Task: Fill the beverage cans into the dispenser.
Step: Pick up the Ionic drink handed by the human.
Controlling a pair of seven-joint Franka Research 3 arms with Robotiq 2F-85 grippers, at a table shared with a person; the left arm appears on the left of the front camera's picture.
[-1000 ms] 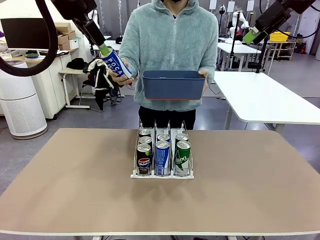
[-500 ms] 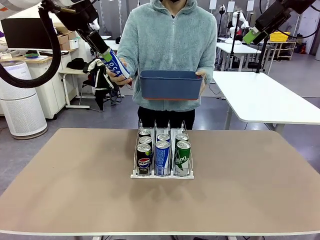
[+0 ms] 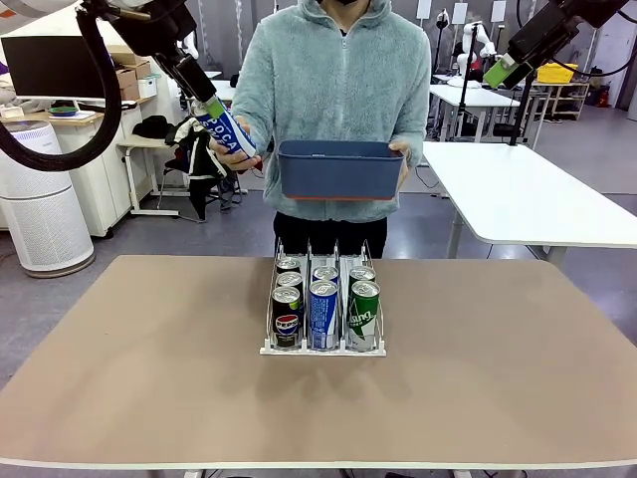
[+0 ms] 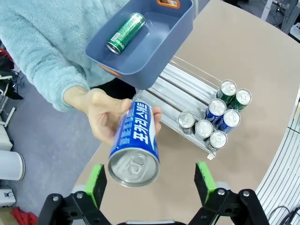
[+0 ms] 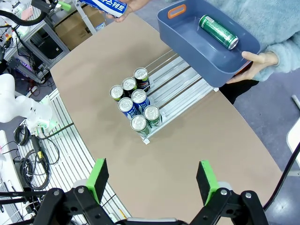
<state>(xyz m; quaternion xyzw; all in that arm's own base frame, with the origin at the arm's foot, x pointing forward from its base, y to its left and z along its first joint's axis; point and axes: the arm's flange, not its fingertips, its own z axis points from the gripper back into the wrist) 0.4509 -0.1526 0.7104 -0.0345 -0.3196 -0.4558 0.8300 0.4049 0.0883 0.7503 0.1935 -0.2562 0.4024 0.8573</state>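
The person's hand [image 3: 234, 154] holds up a blue Pocari Sweat can [image 3: 229, 129] at the far left. My left gripper [image 3: 209, 103] stands open around its top end. In the left wrist view the can [image 4: 138, 140] sits between the green pads [image 4: 96, 183] with a gap on each side. My right gripper [image 3: 501, 70] hangs open, high at the far right. The dispenser [image 3: 307, 254] stands mid-table with several beverage cans [image 3: 324, 304] at its front end. Its back lanes [image 5: 180, 91] are bare. My right gripper [image 5: 153, 180] holds nothing.
The person's other hand holds a dark-blue bin [image 3: 340, 169] above the far table edge. One green can [image 4: 125, 33] lies inside it. White tables and an office area lie behind the person. The tabletop [image 3: 139, 349] around the rack is bare.
The person has shifted the bin and the Pocari can slightly to the left. My left arm has followed, staying open around the can. The right arm has not moved.
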